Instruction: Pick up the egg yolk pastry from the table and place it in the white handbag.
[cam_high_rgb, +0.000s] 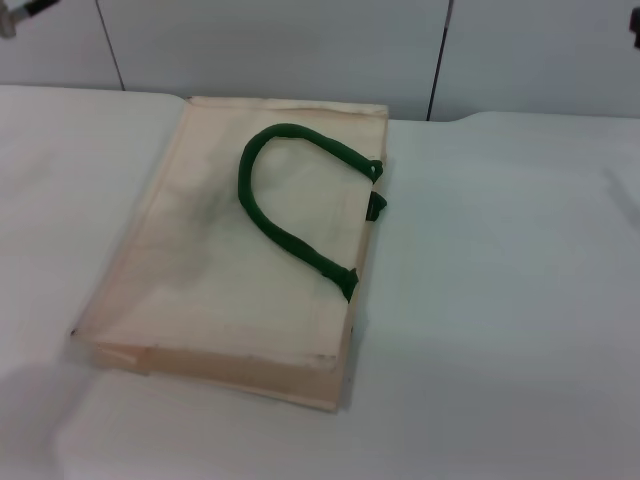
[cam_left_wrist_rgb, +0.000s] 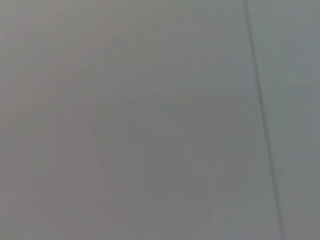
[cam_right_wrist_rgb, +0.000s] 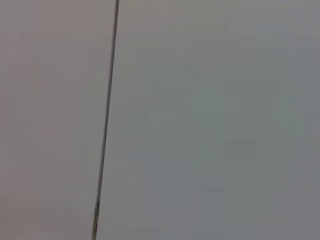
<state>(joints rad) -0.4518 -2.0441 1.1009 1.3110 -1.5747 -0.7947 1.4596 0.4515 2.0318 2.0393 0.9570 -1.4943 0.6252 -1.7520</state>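
1. The white handbag (cam_high_rgb: 200, 270) lies flat on the pale surface (cam_high_rgb: 500, 300), its folded side edge nearest the robot. It sits well apart from both end effectors, nearer than each of them and between the two.
2. A thick dark green handle (cam_high_rgb: 262, 215) loops across the handbag's upper face. Its ends meet green tabs (cam_high_rgb: 375, 205) on the edge facing the right end effector's side.
3. Beyond the handbag's far edge, the surface meets a grey panelled wall (cam_high_rgb: 270, 40).
4. A sliver of the left end effector (cam_high_rgb: 18, 16) shows raised at the far left corner, and a dark sliver of the right end effector (cam_high_rgb: 635, 30) at the far right edge. Whether either is open or closed cannot be told.
5. Both wrist views show only plain grey panel crossed by a dark seam (cam_left_wrist_rgb: 260, 100) (cam_right_wrist_rgb: 107, 100).
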